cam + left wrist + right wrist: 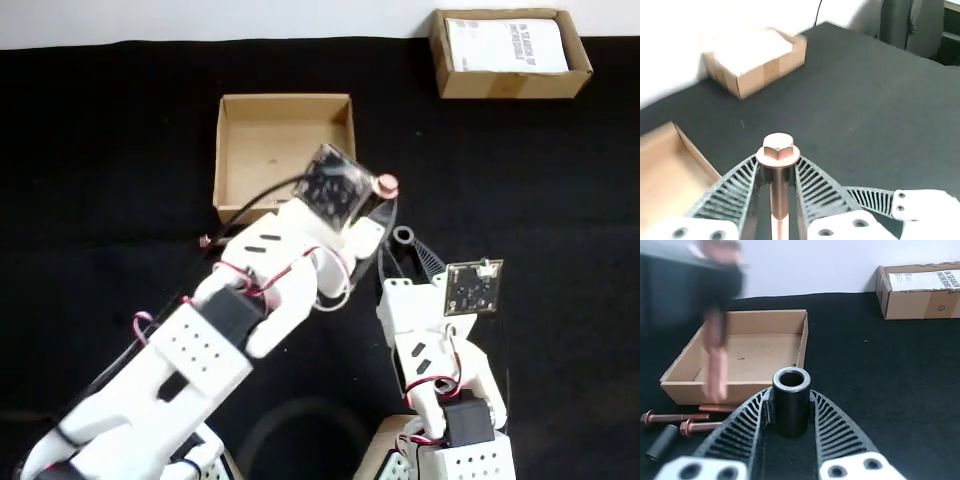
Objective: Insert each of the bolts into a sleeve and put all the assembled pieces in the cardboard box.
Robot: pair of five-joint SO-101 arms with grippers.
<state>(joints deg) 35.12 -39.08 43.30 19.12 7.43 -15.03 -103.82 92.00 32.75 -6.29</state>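
Here's the copper bolt [778,151], up off the table and clamped by its shank in the left gripper [777,160], with the hex head poking out past the fingertips. In the high view that head hangs just outside the 3 o'clock wall of the cardboard box [285,102]. At 5 o'clock from the bolt head, near but not touching, the black sleeve [791,401] stands upright with its bore facing up, squeezed tight between the fingers of the right gripper [790,395]. The open-topped box sits near the middle of the black table [540,250]. Off the box's 7 o'clock corner lie loose bolts [671,416] and 1 spare sleeve [661,443], flat on the cloth. Far out at 1 o'clock, a second box [510,85] holds a printed sheet [505,45].
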